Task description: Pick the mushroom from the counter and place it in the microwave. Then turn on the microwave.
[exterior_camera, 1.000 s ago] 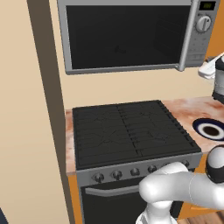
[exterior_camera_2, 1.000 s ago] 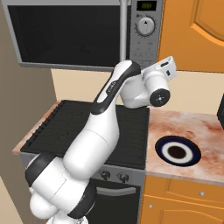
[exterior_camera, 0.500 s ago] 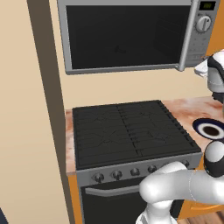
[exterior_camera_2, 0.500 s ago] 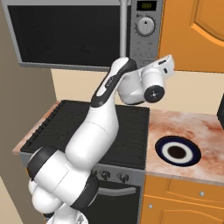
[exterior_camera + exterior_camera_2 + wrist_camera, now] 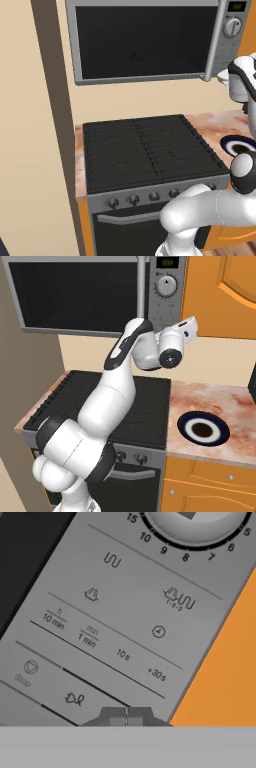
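change: over the last sec I've swung the hand up and in toward the panel of the silver-grey microwave with dark glass door (image 5: 90, 293), top of frame.
fingers (image 5: 126, 717): pressed together, empty, tips just off the panel by the 10s/+30s marks.
door: shut.
small brown mushroom: can't see it; probably inside already.
meaning: I'm on the switch-on step, press still to do.
pinkish speckled counter (image 5: 235, 406): dark-rimmed round dish (image 5: 203, 429) sits lower right.
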Controlling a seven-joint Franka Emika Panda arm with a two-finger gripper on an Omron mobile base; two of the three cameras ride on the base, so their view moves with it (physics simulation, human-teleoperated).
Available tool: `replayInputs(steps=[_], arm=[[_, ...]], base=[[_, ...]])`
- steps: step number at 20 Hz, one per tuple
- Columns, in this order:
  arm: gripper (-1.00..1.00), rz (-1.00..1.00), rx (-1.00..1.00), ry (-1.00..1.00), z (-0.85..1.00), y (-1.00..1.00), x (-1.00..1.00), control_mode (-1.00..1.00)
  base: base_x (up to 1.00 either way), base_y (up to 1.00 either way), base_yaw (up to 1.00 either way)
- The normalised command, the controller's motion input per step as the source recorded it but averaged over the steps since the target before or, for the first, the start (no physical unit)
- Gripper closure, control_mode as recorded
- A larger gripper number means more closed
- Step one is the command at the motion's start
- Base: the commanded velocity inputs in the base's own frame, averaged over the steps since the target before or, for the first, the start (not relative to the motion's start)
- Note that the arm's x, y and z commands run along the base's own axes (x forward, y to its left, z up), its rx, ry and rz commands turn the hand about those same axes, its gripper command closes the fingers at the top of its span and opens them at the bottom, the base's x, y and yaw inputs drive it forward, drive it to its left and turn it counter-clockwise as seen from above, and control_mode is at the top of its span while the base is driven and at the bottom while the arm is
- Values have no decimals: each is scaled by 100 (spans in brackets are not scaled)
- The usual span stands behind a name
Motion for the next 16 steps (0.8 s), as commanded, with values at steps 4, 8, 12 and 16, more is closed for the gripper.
replayInputs(steps=[4,8,12,16], arm=[[100,-5,0,0,0,0,31,-100],[100,-2,0,0,-1,0,35,-100],[100,-1,1,1,-8,0,38,-100],[100,-3,0,0,-27,0,23,-100]], base=[[0,0,0],[0,0,0],[0,0,0],[0,0,0]])
